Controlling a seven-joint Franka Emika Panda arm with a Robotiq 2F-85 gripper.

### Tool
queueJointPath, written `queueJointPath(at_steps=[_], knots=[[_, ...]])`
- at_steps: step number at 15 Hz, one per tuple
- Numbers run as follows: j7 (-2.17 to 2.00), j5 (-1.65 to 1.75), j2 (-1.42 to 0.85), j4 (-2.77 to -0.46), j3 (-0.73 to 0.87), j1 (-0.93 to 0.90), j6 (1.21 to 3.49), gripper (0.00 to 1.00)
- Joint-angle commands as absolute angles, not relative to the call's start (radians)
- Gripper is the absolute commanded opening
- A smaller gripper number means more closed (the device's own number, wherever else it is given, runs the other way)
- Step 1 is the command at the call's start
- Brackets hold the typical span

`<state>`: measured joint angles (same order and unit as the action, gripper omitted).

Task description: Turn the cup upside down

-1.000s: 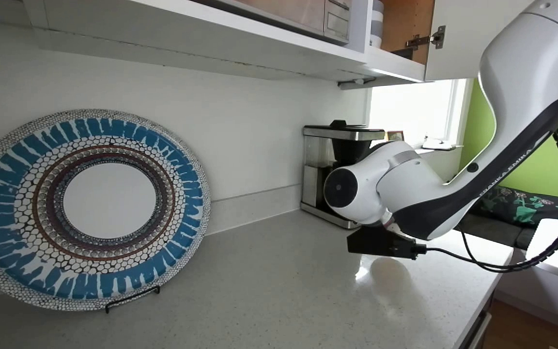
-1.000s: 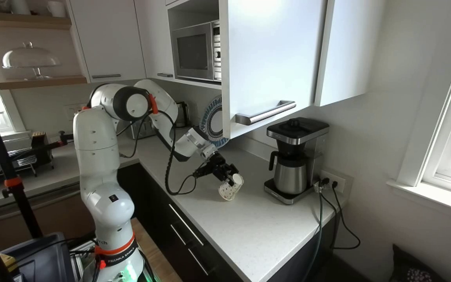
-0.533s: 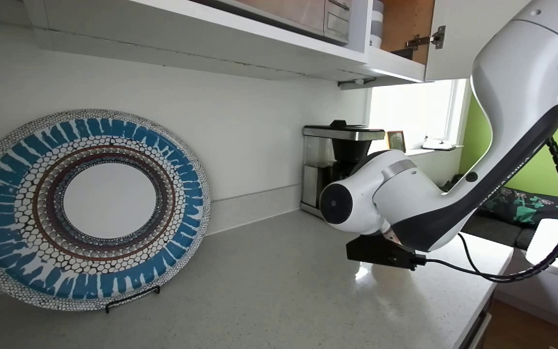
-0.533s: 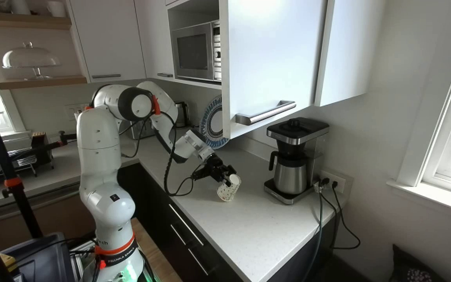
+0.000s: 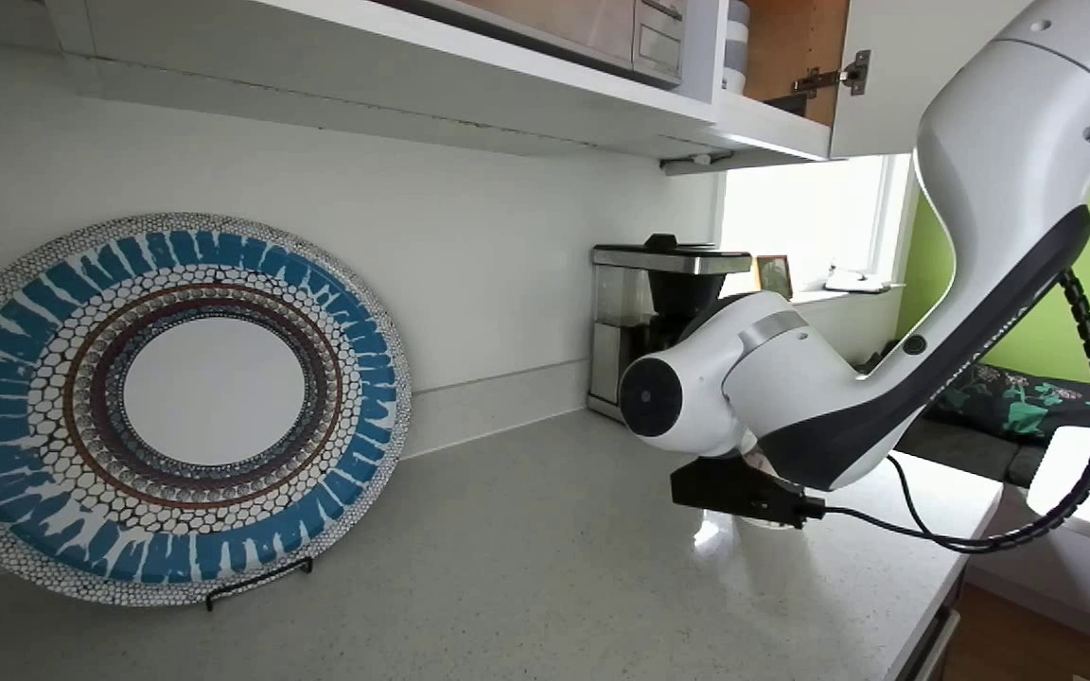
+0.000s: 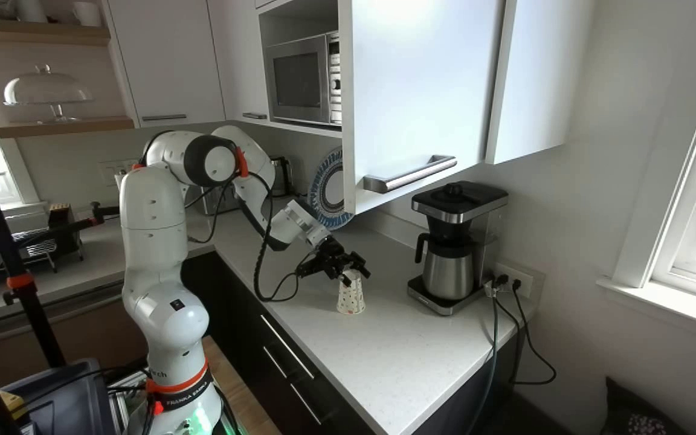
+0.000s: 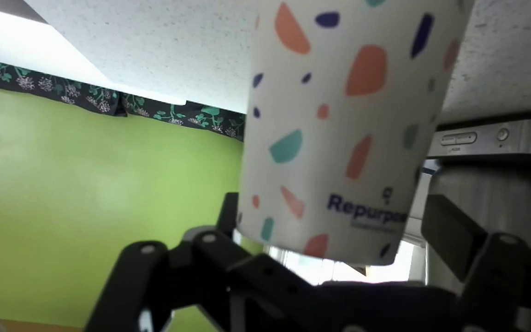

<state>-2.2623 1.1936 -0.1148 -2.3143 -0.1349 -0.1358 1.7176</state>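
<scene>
The cup (image 6: 351, 295), white paper with coloured speckles, stands on the countertop with its narrow closed end up and wide end down. In the wrist view, which is upside down, the cup (image 7: 334, 138) fills the upper middle. My gripper (image 6: 356, 275) is open, its fingers either side of the cup's narrow end. In the wrist view my gripper (image 7: 339, 221) shows a clear gap between the cup and the right-hand finger; the left-hand finger is close to the cup or touching it, I cannot tell which. In an exterior view the gripper (image 5: 744, 492) hides most of the cup.
The coffee maker (image 6: 454, 254) stands on the countertop (image 6: 378, 356) against the wall, to the cup's right. A decorated round plate (image 5: 176, 407) leans on the wall. An upper cabinet door (image 6: 420, 90) hangs open above. The counter's front edge is near the cup.
The cup was tilted in my gripper; it has come down and now stands straight, wide end down. The fingers have opened around it. The arm has moved slightly.
</scene>
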Motion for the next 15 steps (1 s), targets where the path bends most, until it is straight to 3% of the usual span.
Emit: queueJointPath(at_steps=[1, 15], knots=[[-2.230, 1.123, -0.086, -2.292, -0.123, -0.117, 1.742, 1.00], [-1.767, 0.767, 0.138, -2.274, 0.038, 0.025, 2.128, 1.00]])
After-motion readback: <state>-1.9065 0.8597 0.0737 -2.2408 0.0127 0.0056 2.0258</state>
